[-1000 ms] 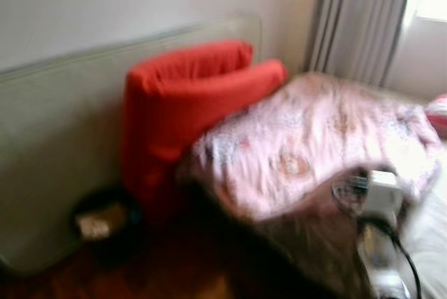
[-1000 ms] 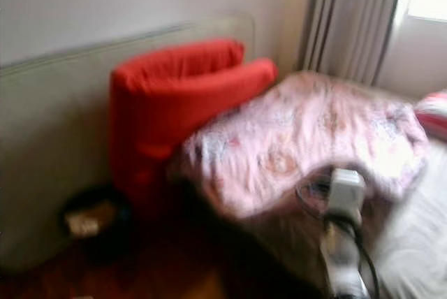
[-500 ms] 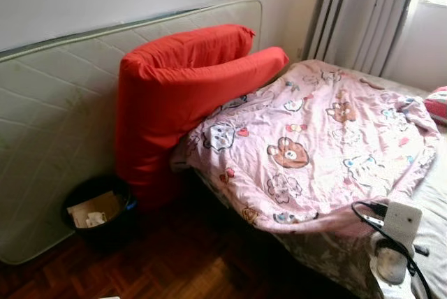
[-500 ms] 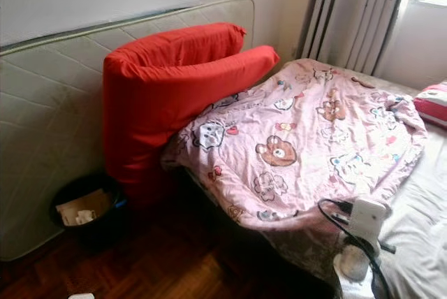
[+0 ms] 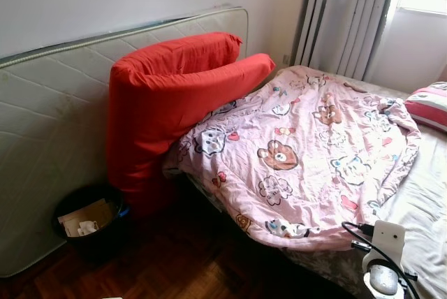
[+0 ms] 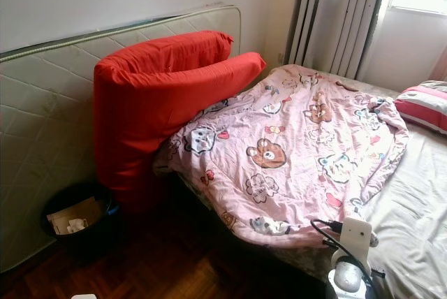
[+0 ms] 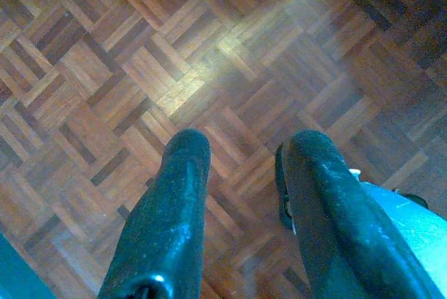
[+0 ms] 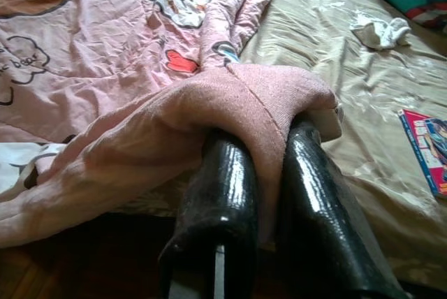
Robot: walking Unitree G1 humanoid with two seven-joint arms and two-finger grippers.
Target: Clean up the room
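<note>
A pink cartoon-print blanket (image 5: 300, 145) lies rumpled over the bed (image 6: 412, 194), with its near edge hanging at the bed's foot. My right gripper (image 8: 269, 149) is shut on a fold of that blanket edge (image 8: 258, 96); the cloth drapes over both black fingers (image 8: 220, 194) and hides their tips. The right wrist with its white camera box (image 5: 387, 239) is at the bed's near corner. My left gripper (image 7: 244, 149) hangs open over the parquet floor (image 7: 140, 68) with nothing between its fingers.
A folded red cushion (image 5: 167, 96) leans on a grey mattress (image 5: 49, 103) standing against the wall. A black bin (image 5: 87, 219) holding paper sits on the floor below. On the sheet lie a white sock (image 8: 380, 32), a book (image 8: 426, 149) and a striped pillow (image 5: 429, 103).
The camera has moved: the picture went from blurred to sharp and now shows more of the bed's right side. My right wrist sits lower in the picture.
</note>
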